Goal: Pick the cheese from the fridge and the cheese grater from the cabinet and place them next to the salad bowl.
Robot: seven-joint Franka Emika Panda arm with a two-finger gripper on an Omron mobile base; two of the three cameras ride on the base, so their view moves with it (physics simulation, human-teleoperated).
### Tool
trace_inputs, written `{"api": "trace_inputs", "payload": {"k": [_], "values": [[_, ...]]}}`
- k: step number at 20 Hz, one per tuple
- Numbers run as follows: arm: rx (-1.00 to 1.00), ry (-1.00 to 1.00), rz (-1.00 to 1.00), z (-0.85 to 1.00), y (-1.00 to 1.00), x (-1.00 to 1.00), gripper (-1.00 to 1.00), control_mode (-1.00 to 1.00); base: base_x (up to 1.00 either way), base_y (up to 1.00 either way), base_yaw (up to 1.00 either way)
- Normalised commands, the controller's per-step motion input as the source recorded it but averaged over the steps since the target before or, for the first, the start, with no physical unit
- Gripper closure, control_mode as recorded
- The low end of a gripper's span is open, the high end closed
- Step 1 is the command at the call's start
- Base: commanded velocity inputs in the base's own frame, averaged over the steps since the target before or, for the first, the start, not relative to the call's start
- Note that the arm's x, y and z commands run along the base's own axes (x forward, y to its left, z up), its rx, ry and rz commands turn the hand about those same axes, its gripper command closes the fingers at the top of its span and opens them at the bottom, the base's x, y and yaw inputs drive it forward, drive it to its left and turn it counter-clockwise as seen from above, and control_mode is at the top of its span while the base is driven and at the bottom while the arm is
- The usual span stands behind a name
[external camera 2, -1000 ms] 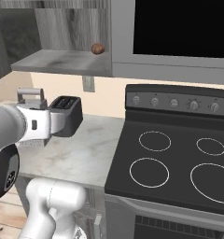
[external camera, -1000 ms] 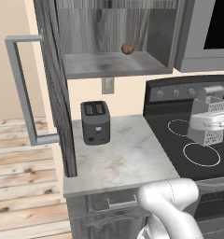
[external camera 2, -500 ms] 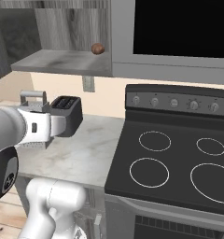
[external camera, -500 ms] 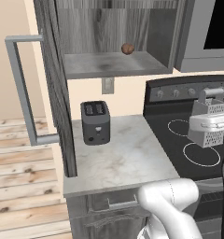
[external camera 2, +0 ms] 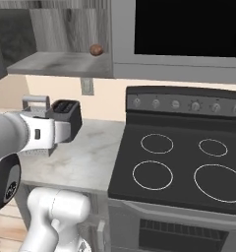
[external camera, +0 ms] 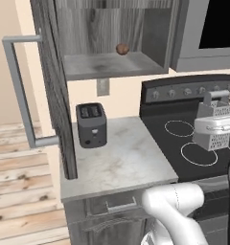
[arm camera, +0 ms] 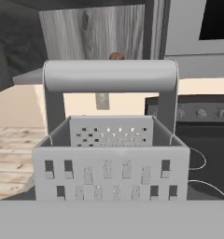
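From the left base view you see the cheese grater (external camera: 213,125) upright in the air over the near stove (external camera: 193,139) burners, the pincer (external camera: 217,127) wrapped around its middle — closed on it, as far as the white hand lets you judge. To its left the marble table (external camera: 119,160) carries only the dark toaster (external camera: 91,125) near the wall, leaving bare room along the front edge; the cabinet (external camera: 107,36) stands open above, its door (external camera: 52,91) swung out over the table's left end, and a small brown round thing (external camera: 122,49) sits on its shelf. From the right base view the grater (external camera 2: 36,129) hangs level with the toaster (external camera 2: 66,119), just in front of it — whether they touch you cannot tell — with the stove (external camera 2: 181,162) wide open to the right under the microwave (external camera 2: 189,34). In the hand view the grater (arm camera: 109,158) sits close against the camera, handle uppermost, and the open cabinet (arm camera: 95,35) lies beyond it.
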Motion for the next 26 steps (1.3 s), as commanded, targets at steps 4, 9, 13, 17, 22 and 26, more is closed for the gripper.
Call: {"api": "trace_inputs", "payload": {"k": [4,9,13,17,22,26], "values": [[0.0,0.0,0.0,0.0,0.0,0.0,1.0,1.0,-0.42,-0.33,-0.27],[0.0,0.0,0.0,0.0,0.0,0.0,1.0,1.0,-0.23,-0.55,-0.36],[0.0,0.0,0.0,0.0,0.0,0.0,1.0,1.0,0.23,-0.88,-0.51],[0.0,0.0,0.0,0.0,0.0,0.0,1.0,1.0,0.6,-0.92,-0.51],[0.0,0.0,0.0,0.0,0.0,0.0,1.0,1.0,0.63,-0.78,-0.25],[0.0,0.0,0.0,0.0,0.0,0.0,1.0,1.0,0.78,-0.28,-0.04]]}}
